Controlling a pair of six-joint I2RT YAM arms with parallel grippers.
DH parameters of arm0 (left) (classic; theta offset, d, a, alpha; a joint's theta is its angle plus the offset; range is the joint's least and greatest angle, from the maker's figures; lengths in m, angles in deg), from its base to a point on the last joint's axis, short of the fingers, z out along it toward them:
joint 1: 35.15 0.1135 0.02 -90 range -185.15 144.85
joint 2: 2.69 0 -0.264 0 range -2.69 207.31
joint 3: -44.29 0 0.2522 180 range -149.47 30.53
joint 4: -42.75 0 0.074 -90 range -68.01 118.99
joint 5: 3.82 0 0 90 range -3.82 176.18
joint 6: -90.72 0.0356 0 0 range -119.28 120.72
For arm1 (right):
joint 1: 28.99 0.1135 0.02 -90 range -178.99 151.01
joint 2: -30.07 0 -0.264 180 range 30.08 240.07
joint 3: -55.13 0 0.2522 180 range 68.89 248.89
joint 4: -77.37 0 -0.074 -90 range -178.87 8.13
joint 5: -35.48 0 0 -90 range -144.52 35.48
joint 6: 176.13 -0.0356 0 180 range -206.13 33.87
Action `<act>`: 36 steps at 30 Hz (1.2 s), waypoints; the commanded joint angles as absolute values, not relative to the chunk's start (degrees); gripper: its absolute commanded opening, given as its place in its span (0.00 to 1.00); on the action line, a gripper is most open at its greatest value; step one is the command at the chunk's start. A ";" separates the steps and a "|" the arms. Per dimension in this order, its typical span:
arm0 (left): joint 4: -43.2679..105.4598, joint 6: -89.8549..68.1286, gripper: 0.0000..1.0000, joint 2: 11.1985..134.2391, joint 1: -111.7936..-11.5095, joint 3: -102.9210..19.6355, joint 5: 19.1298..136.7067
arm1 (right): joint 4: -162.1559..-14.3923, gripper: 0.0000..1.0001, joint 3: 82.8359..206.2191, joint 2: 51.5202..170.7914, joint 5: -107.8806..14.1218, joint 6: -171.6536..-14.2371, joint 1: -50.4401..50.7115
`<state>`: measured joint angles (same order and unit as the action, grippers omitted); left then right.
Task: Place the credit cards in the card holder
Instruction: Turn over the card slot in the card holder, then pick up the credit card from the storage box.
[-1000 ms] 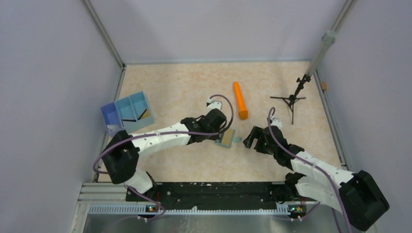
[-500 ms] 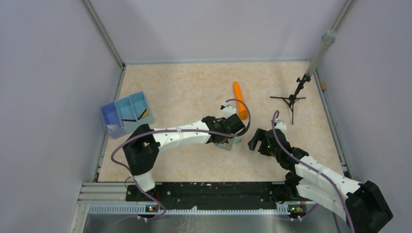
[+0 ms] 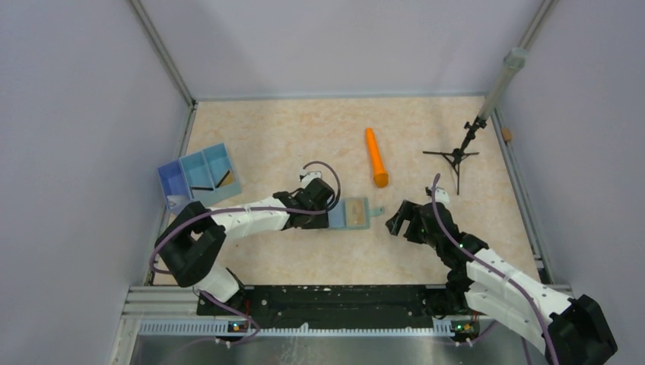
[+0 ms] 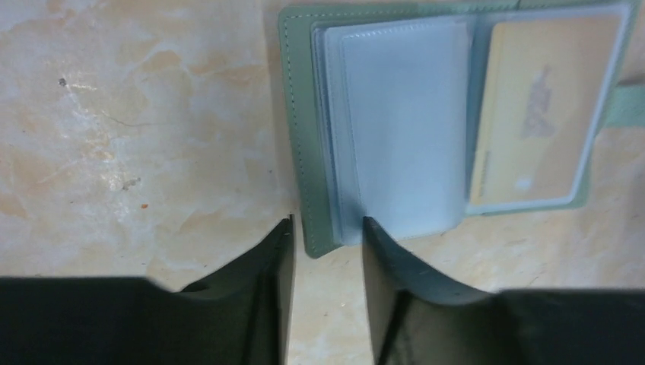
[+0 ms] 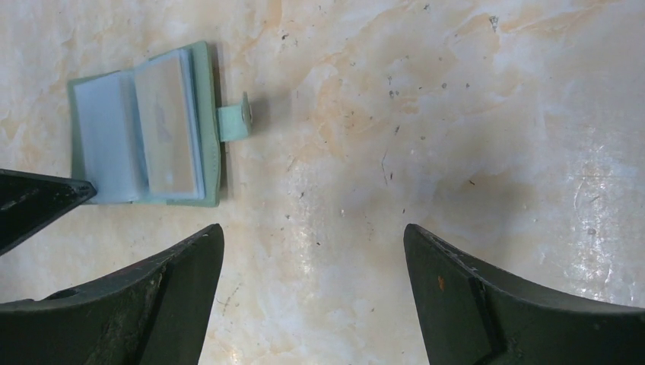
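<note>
— Left wrist view: where is the card holder point(image 4: 300, 152)?
— Lying open on the table point(image 4: 137, 114), pale blue sleeves up, one gold credit card point(image 4: 532, 114) in the right sleeve.
— Left gripper point(image 4: 327, 232)?
— Jaws narrowly apart at the holder's near corner; whether they touch it, I cannot tell.
— Right gripper point(image 5: 312, 243)?
— Spread wide over bare table, the holder off to its left.
</note>
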<state>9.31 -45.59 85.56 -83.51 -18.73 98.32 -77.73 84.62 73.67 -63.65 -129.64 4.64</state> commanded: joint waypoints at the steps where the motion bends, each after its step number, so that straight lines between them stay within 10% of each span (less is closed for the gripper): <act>1: 11.80 -45.05 0.48 81.89 -82.32 -16.95 95.94 | -79.49 0.86 85.14 73.94 -62.36 -128.49 4.76; 11: 3.15 -38.29 0.98 66.11 -70.62 -17.54 93.58 | -79.79 0.99 91.94 75.24 -59.79 -122.73 3.54; 23: -10.65 -26.84 0.99 73.49 -38.37 -32.71 96.58 | -82.95 0.99 96.30 79.69 -52.43 -118.60 1.91; 36: -8.39 -20.07 0.80 89.34 -31.34 -42.40 96.29 | -83.97 0.98 93.44 80.77 -49.53 -119.77 1.64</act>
<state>-9.47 -23.25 87.57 -31.38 -39.06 98.43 -81.91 94.02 80.51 -50.31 -119.98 2.10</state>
